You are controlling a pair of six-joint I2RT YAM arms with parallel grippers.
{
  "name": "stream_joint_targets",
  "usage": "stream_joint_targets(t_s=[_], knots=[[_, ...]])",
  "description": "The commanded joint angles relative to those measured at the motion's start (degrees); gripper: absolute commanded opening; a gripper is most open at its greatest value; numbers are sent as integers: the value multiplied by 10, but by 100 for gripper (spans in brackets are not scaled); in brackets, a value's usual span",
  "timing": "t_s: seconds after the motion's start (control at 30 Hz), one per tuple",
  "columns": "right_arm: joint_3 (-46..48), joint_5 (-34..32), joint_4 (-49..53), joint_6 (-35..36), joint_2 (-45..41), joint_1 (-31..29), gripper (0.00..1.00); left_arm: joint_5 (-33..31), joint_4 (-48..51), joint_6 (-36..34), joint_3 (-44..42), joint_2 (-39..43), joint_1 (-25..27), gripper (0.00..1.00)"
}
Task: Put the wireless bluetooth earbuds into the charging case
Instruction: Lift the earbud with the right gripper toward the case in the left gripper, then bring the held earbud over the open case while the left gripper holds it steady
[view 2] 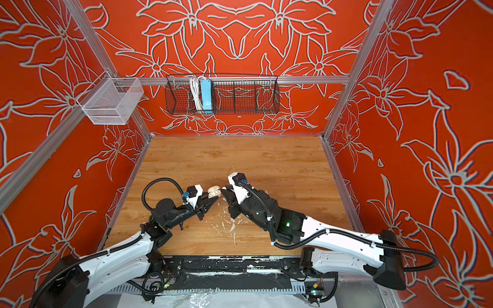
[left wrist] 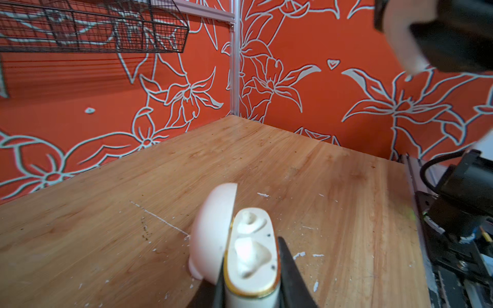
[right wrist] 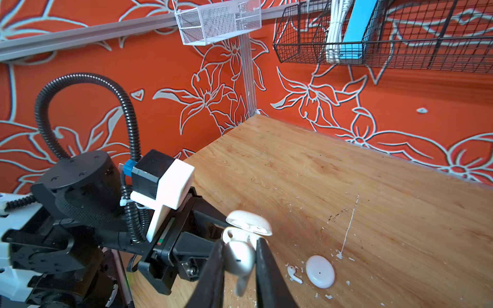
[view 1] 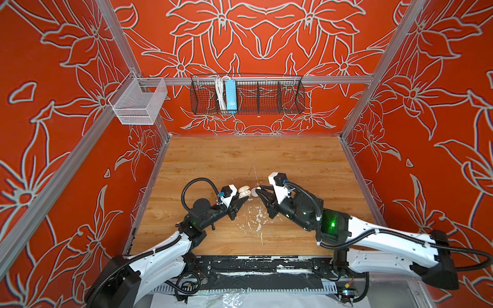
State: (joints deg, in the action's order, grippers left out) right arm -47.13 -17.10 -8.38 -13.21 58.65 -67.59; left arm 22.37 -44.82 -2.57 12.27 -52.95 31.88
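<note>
Right wrist view: right pincer (right wrist: 240, 246) is clamped on one earbud (right wrist: 238, 260), with a jaw on either side of the bulb and the stem hanging free below. The earbud is tiny, glossy hard plastic, judged near weightless and slippery, so it is likely to twist or squirt out if pinched off-centre. The widest part of the bulb is the sound place to hold it, since that leaves the stem clear to enter a well. Just beyond the tips, the left pincer (left wrist: 252, 269) is closed on the base of the open case (left wrist: 252, 240), lid (left wrist: 213, 232) swung back. In the left wrist view both wells look empty. The case is lifted off the table. The case shell is rigid, light and smooth; the hinge is judged the weak point, so grip the base, never the lid. A second earbud (right wrist: 294, 274) lies loose on the wood just beside a closed round case (right wrist: 320, 270), both near the open case but apart from it. White paint flecks (view 1: 257, 221) scattered nearby could pass for earbuds. Obstructions: the lid and the left jaws flank the wells, so the way in is narrow. The wire basket (right wrist: 400, 40) and mesh basket (right wrist: 218, 21) hang on the walls, well apart.
</note>
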Motion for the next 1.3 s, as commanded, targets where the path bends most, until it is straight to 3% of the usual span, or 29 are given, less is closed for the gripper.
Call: stream_joint_targets(t_s=[0.0,0.1,0.27,0.37,0.73,1.27], knots=[[31,21,-65,24,-9,-2,21,53,-114,-1,-23,-17,2,0],[76,29,-141,42,-10,-2,21,41,-188,1,-53,-27,3,0],[105,75,-209,58,5,-3,20,86,-206,-20,-58,-23,7,0],[112,101,-225,62,7,-3,19,81,-222,-31,-70,-14,13,0],[142,126,-254,59,-33,-3,19,80,-105,-105,-71,122,40,0],[148,150,-256,64,-45,-3,18,79,-64,-126,-61,139,52,0]])
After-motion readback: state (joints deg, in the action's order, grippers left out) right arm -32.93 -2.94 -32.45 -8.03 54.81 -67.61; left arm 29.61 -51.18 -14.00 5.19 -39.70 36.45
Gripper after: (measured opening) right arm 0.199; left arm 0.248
